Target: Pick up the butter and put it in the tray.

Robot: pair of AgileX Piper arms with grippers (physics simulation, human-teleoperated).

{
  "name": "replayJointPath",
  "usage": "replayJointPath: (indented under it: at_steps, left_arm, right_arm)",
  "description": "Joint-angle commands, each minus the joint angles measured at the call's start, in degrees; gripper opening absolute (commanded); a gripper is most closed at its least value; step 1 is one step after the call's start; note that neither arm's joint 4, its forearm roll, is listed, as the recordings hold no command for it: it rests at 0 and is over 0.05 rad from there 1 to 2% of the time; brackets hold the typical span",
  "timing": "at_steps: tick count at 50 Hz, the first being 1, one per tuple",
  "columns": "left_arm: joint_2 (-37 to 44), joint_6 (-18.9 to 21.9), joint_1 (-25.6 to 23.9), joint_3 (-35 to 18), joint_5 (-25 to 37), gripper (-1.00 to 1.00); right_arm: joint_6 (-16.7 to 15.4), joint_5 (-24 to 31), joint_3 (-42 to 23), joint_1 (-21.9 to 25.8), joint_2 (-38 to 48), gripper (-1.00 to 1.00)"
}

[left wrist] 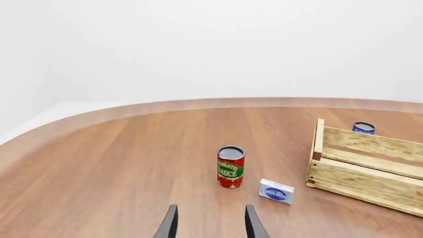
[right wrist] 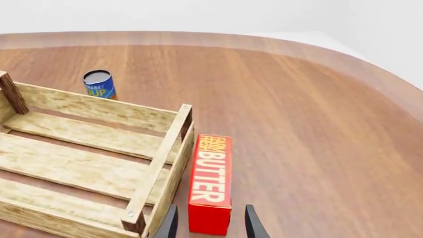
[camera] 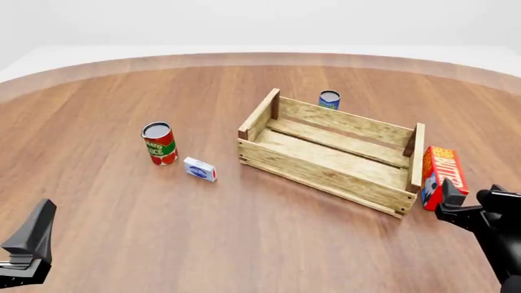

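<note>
The butter (camera: pixel 442 176) lies on the wooden counter (camera: pixel 244 244) just outside the right end of the tray (camera: pixel 326 174), its long side running along that end wall; in the front view a blue patch shows on its near end, and in the right wrist view its red top reads "BUTTER" in white. From that wrist view it looks very close to the tray's end slat, though whether they touch cannot be told. The tray sits near the middle of the counter, turned at an angle, and nothing lies inside it. The right gripper (right wrist: pixel 209 223) is open, its two dark fingers spread to either side of the butter's near end with small gaps showing, so it is not gripping the carton. In the front view this gripper sits low at the right edge, just in front of the butter. The left gripper (left wrist: pixel 210 223) is also open and holds nothing, hovering over bare counter at the near left, well apart from everything. Ahead of it stand a tomato sauce can (camera: pixel 160 143) and, just beside that, a small white-blue box (camera: pixel 199 169), both to the left of the tray. A blue can (camera: pixel 329 99) stands behind the tray's far wall.
</note>
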Motion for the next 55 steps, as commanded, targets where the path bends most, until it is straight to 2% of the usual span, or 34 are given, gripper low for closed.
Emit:
replayJointPath:
  at_steps: [1,55]
  left_arm:
    - [0.00,0.00,0.00,0.00,0.00,1.00]
    - [0.00,0.00,0.00,0.00,0.00,1.00]
  right_arm:
    - [-0.10,0.00,-1.42,0.04,1.97,1.00]
    - [0.70,0.00,-8.93,0.00,14.37,1.00]
